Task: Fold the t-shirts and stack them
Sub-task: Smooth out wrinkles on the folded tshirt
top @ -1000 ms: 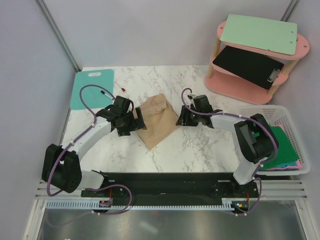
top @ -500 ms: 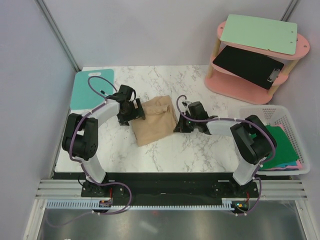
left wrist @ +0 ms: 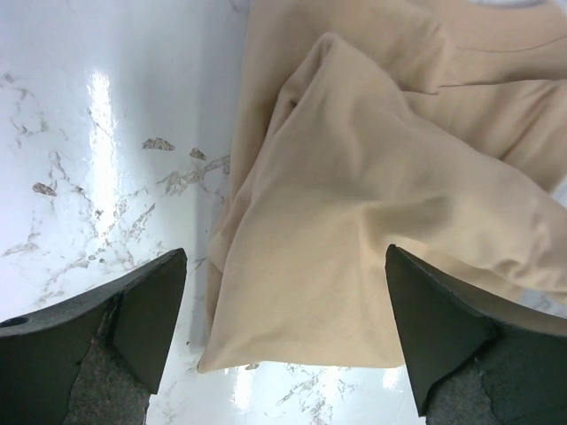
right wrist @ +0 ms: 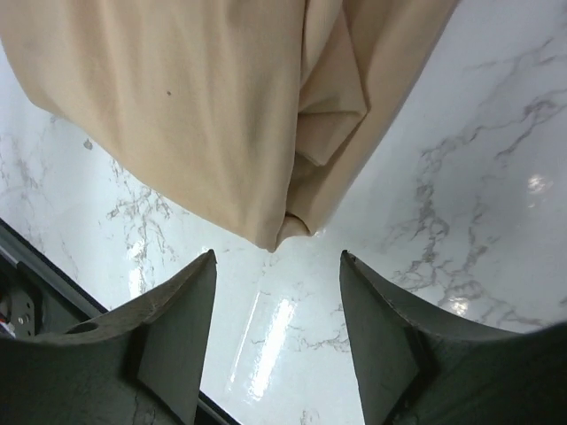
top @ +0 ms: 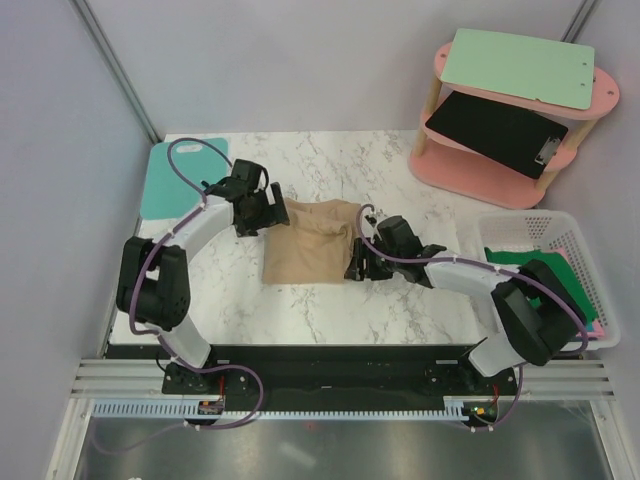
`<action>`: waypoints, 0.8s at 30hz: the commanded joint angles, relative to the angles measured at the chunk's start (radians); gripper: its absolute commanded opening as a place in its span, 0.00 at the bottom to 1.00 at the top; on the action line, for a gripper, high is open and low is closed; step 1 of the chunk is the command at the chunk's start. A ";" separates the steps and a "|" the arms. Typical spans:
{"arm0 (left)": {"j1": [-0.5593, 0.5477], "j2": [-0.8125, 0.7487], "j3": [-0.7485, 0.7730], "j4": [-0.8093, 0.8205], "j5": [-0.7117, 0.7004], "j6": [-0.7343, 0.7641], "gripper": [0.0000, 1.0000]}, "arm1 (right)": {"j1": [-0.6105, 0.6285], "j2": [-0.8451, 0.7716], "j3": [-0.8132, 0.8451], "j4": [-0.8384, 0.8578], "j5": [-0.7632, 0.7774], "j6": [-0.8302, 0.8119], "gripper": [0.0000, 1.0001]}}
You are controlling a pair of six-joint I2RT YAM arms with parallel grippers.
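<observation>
A light tan t-shirt (top: pixel 308 243) lies folded flat in the middle of the marble table (top: pixel 400 320). My left gripper (top: pixel 265 213) is at its far-left corner, open. In the left wrist view the tan shirt's (left wrist: pixel 354 195) hem lies on the table between the wide-apart fingers (left wrist: pixel 133 328), ungripped. My right gripper (top: pixel 357 264) is at the shirt's near-right corner, open. In the right wrist view the tan shirt's (right wrist: pixel 204 115) folded corner ends just ahead of my right gripper (right wrist: pixel 279 310), with bare marble between the fingertips. More t-shirts, green (top: pixel 560 290) over pink and blue, lie in the basket.
A white mesh basket (top: pixel 540 222) stands at the right edge. At the back right is a pink three-tier shelf (top: pixel 470 180) holding a mint-green clipboard (top: pixel 520 65) and a black clipboard (top: pixel 495 128). A teal board (top: pixel 178 180) lies at the back left.
The tan shirt has gone from lying askew to lying straight. My right gripper has slid toward the near edge along its right side; my left arm has swung to the far-left corner.
</observation>
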 commanded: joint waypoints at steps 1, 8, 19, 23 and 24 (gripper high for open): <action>0.007 -0.094 0.014 0.030 -0.025 0.065 1.00 | -0.003 -0.092 0.112 -0.063 0.134 -0.054 0.65; 0.029 -0.048 0.063 0.059 -0.005 0.073 0.99 | -0.003 -0.005 0.274 0.001 0.162 -0.077 0.63; 0.075 0.061 0.096 0.102 0.063 0.085 0.96 | -0.003 0.183 0.368 0.083 0.136 -0.031 0.61; 0.089 0.078 0.106 0.126 0.084 0.084 0.95 | -0.003 0.172 0.348 0.119 0.171 -0.020 0.60; 0.090 0.081 0.107 0.133 0.098 0.084 0.94 | -0.004 0.173 0.347 0.125 0.177 -0.016 0.60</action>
